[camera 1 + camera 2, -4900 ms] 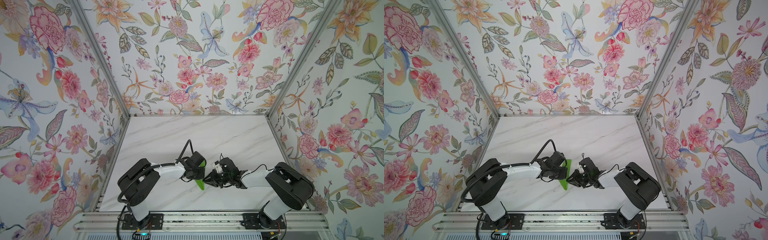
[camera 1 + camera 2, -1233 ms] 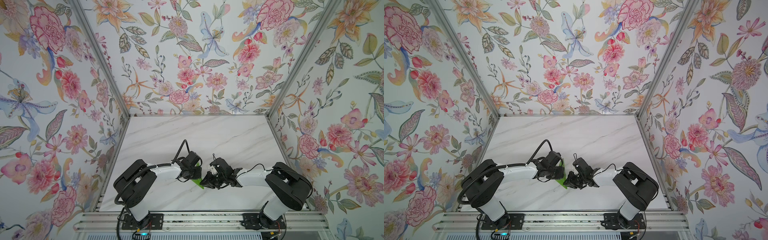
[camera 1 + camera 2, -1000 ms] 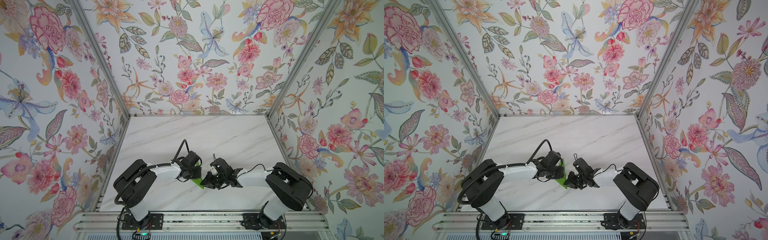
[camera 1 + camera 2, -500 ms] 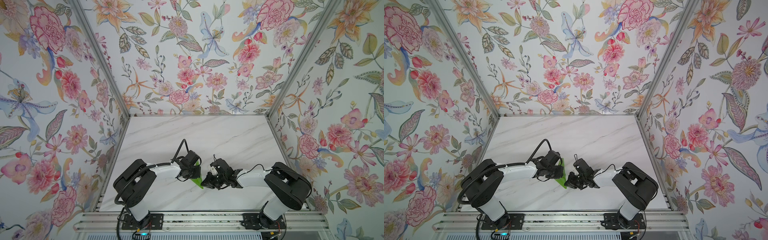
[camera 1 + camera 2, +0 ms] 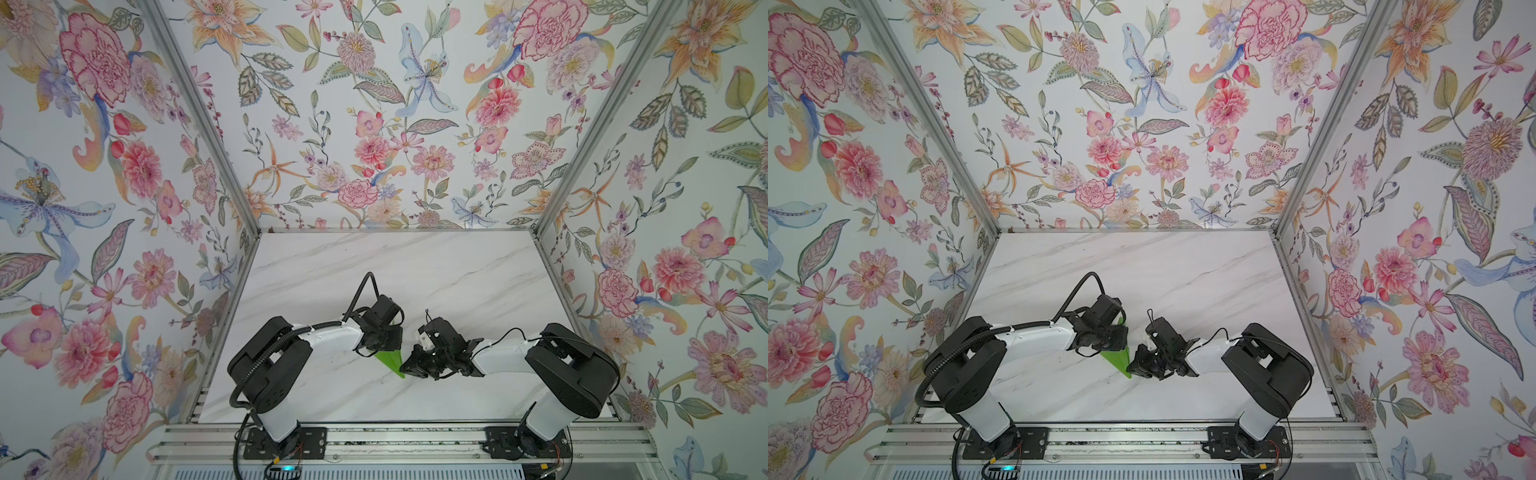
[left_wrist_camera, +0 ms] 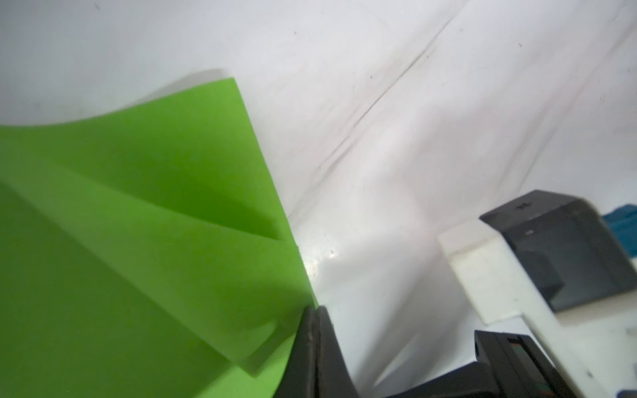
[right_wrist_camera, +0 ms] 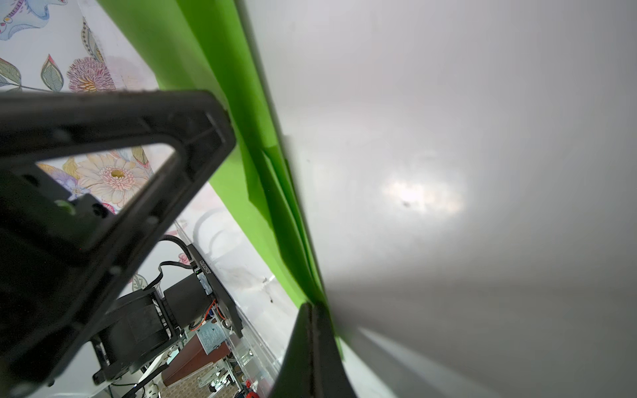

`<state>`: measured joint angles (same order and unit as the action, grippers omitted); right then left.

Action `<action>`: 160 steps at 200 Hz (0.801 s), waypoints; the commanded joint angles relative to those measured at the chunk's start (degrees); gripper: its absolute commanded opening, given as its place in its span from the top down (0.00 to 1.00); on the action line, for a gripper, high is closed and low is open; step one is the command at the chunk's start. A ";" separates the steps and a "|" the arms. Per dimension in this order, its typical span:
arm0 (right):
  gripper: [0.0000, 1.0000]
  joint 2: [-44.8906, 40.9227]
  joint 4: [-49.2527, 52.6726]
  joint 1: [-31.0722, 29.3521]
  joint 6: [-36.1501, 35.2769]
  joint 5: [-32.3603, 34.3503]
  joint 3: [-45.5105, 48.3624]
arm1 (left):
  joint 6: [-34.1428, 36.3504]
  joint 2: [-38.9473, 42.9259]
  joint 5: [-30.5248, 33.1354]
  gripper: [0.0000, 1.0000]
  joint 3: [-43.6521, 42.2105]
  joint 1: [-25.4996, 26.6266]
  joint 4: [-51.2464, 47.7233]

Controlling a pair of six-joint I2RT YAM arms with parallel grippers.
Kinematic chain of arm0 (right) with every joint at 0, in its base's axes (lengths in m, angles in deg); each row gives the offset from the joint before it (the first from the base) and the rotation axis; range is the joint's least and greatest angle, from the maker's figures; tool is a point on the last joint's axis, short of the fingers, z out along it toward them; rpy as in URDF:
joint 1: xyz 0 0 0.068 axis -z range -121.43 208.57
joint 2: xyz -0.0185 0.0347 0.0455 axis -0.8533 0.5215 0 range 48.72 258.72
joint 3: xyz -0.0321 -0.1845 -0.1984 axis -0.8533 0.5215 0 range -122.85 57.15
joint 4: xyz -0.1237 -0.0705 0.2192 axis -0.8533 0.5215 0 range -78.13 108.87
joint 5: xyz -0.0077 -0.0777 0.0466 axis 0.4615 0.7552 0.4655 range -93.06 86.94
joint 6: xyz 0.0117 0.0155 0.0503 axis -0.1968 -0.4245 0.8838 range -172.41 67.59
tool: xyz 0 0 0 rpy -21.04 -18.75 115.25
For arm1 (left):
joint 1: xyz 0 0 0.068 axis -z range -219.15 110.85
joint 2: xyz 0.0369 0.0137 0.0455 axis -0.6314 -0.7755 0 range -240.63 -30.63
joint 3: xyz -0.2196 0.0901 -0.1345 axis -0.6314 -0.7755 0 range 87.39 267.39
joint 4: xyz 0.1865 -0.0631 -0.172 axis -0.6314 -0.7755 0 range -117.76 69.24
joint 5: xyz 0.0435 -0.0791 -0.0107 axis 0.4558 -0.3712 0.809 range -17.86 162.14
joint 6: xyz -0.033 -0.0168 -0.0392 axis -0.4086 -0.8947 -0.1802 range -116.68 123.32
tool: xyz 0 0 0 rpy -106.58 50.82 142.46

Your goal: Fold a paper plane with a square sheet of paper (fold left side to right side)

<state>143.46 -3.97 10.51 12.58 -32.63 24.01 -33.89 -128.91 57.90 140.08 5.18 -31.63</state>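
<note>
A: Left wrist view: left pincer (image 6: 313,339) clenched, tips at the edge of the paper plane (image 6: 138,241); can't tell if it's pinched.
B: Right pincer (image 7: 312,327) clenched on its pointed end. Plane's on the worktop (image 5: 415,270), between both arms.

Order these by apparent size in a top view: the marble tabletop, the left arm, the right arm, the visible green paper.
1. marble tabletop
2. left arm and right arm: about alike, not ranked
3. green paper, smallest; the left arm hides part of it
</note>
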 commanded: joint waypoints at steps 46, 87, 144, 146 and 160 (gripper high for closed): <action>1.00 2.77 6.59 -0.78 -0.57 1.30 1.51 | 1.35 -3.68 1.50 1.00 0.49 -1.84 -1.17; 1.00 3.01 7.22 -1.03 -0.98 0.91 1.07 | 1.46 -5.39 1.59 1.00 -0.70 -2.85 -0.09; 0.83 -6.18 15.69 0.63 -3.19 5.18 -2.83 | 1.35 -6.26 0.18 1.00 -3.39 -2.86 2.29; 0.82 -6.57 16.00 0.73 -3.31 5.21 -3.09 | 1.35 -6.23 0.11 1.00 -3.45 -2.86 2.38; 0.77 -8.26 18.29 2.08 -4.80 5.49 -5.17 | 1.43 -6.48 0.18 1.00 -4.05 -2.85 2.53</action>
<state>138.98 5.50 10.86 10.68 -30.27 22.06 -33.54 -131.73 56.09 139.31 3.00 -26.45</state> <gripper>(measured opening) 0.198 0.043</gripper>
